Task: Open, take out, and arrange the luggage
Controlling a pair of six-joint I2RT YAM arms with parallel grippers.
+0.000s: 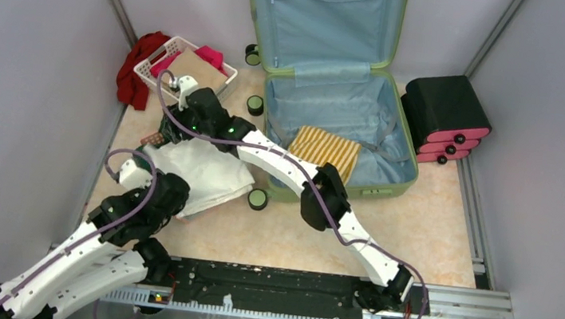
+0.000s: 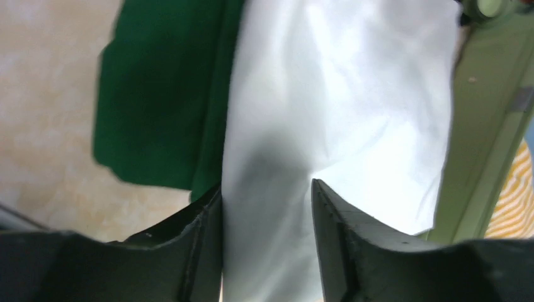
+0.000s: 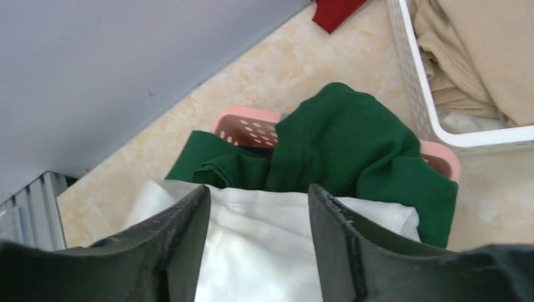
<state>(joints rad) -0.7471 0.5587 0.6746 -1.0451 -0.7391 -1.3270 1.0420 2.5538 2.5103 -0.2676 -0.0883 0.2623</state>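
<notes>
The luggage (image 1: pixel 349 107), a large sage-green hard-shell suitcase with light blue fabric lining, lies open at the middle of the counter's (image 1: pixel 416 231) far edge. Its lid is propped upright against the back wall. A folded yellow-and-white striped cloth (image 1: pixel 324 152) sits in the near-left corner of its lower shell, not yet taken out.

Both arms are working toward the counter's left edge, over a crumpled white cloth (image 1: pixel 210 171). It lies on top of a dark green cloth (image 3: pixel 352 132), which itself spills over a pink perforated plastic basket (image 3: pixel 245 126). The left claw (image 2: pixel 266 189) has its jaws apart, with the white cloth showing through the gap (I see no pinch on it). The right claw (image 3: pixel 258 189) is also spread wide just above the same cloth, holding nothing. A white plastic basket (image 3: pixel 409 82) of beige fabric stands beyond, near the far-left corner.

My worries from here:
- **Snagging:** both claws are very close to loose fabric. If either lifts away carelessly, a fold could catch on a finger and drag the white cloth off the pile.
- **Unstable pile:** it sits on a soft heap and a basket rim, so a nudge could slide it onto the counter.
- **Arm clearance:** the right arm reaches across the luggage's near-left corner, so a low sweep back could knock the shell.
</notes>
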